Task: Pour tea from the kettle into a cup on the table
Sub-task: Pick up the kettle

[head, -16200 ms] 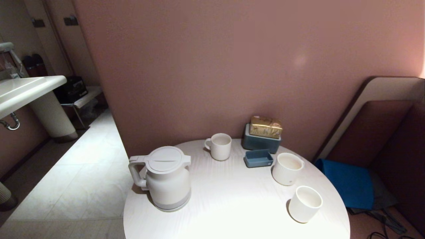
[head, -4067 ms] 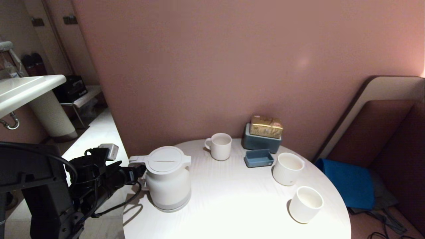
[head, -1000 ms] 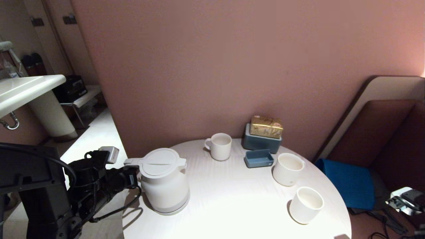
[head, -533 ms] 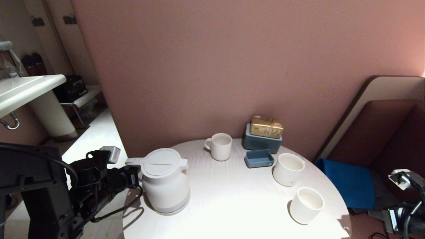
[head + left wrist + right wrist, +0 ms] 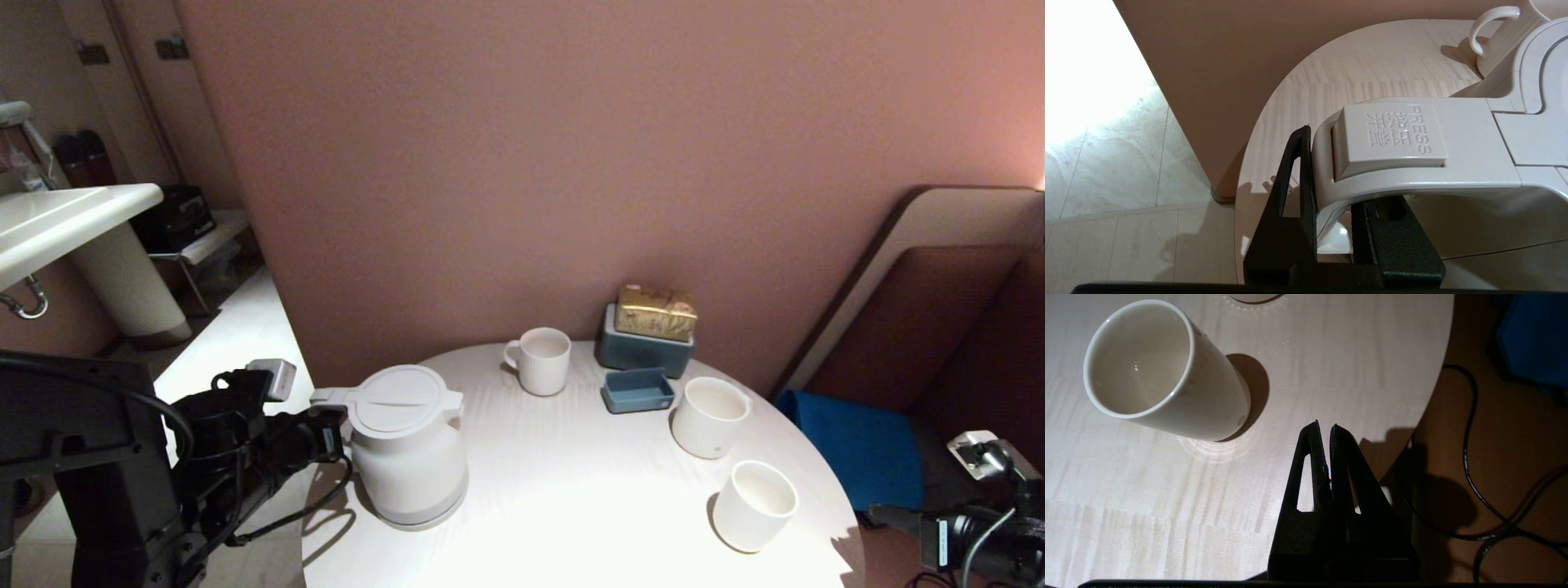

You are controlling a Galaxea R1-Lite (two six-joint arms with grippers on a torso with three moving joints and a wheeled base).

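Fingers (image 5: 1306, 192) of your left gripper clamp the kettle (image 5: 408, 457) handle; the cup (image 5: 753, 504) stands well right across the counter (image 5: 571, 490), beside your right gripper's (image 5: 1323, 435) clenched fingers

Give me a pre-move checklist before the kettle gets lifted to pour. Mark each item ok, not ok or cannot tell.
1. Left gripper clamped on the kettle handle: ok, one finger on each side of the loop.
2. Kettle upright on the table: ok.
3. Lid closed: ok, it sits flat.
4. Cup upright and empty: ok, the right wrist view shows a dry inside.
5. Right gripper clear of the cup: ok, shut and empty, over the table's edge beside the cup.
6. Path from kettle to cup free: ok, bare tabletop between them; the mug, the wider cup and the blue tray sit farther back.
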